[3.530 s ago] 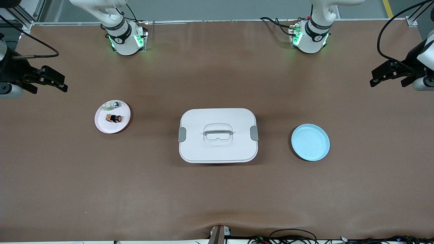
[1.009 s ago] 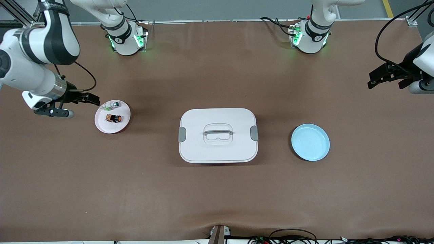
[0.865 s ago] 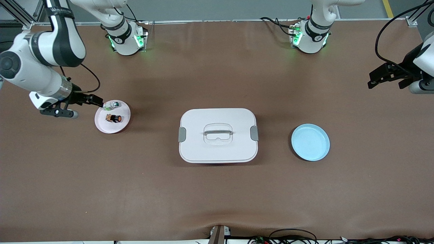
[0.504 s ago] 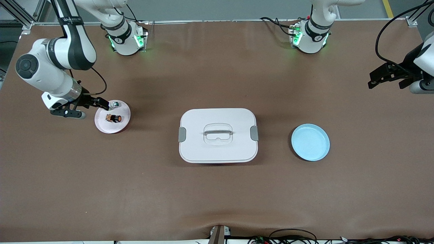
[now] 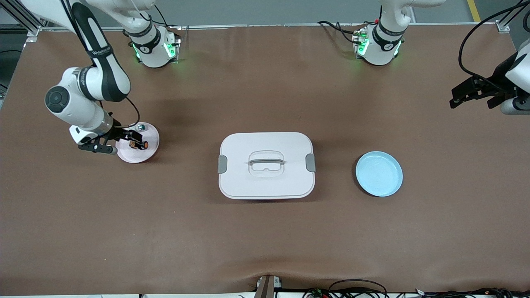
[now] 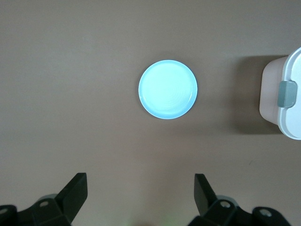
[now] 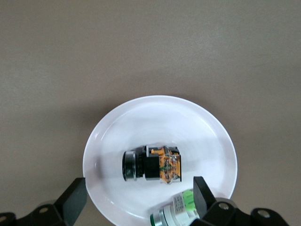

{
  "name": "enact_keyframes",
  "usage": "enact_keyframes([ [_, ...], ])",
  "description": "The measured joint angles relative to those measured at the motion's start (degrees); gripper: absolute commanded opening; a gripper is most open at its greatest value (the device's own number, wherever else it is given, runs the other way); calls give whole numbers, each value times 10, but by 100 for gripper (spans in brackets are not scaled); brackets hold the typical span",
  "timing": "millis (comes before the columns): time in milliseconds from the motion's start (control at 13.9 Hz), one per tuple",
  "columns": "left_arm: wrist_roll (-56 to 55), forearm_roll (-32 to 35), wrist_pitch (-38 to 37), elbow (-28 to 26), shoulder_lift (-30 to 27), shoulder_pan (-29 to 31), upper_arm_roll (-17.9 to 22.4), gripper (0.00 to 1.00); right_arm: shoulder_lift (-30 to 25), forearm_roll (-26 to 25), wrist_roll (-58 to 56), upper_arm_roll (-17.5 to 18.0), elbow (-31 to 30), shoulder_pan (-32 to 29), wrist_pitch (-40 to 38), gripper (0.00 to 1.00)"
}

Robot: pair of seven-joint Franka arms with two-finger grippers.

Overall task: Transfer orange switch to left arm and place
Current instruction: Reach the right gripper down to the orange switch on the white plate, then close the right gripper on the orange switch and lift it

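Note:
The orange switch [image 5: 140,145] lies on its side on a pink plate [image 5: 143,156] toward the right arm's end of the table. In the right wrist view the orange switch [image 7: 153,165] shows a black body and an orange end on the plate [image 7: 160,120]. My right gripper [image 5: 131,138] hangs open just above the plate and holds nothing; in its wrist view the right gripper [image 7: 138,184] has the switch just ahead of the gap between its fingers. The white box [image 5: 266,165] stands mid-table. My left gripper [image 5: 472,93] waits open over the table's edge at the left arm's end, its left gripper [image 6: 140,181] empty.
A small clear-green-silver part [image 5: 141,127] [image 7: 181,213] lies on the same pink plate, next to one right finger. A light blue plate [image 5: 379,174] [image 6: 168,89] sits bare between the box [image 6: 284,99] and the left arm's end.
The right arm has swung in from the table's end and come down over the pink plate, its open gripper now by the switch. The left arm has stayed put.

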Motion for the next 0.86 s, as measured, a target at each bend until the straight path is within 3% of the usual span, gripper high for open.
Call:
enact_keyframes([
  [865, 0, 0, 0, 0, 0, 1, 0, 100, 76, 0, -24, 0, -10, -4, 82, 100],
])
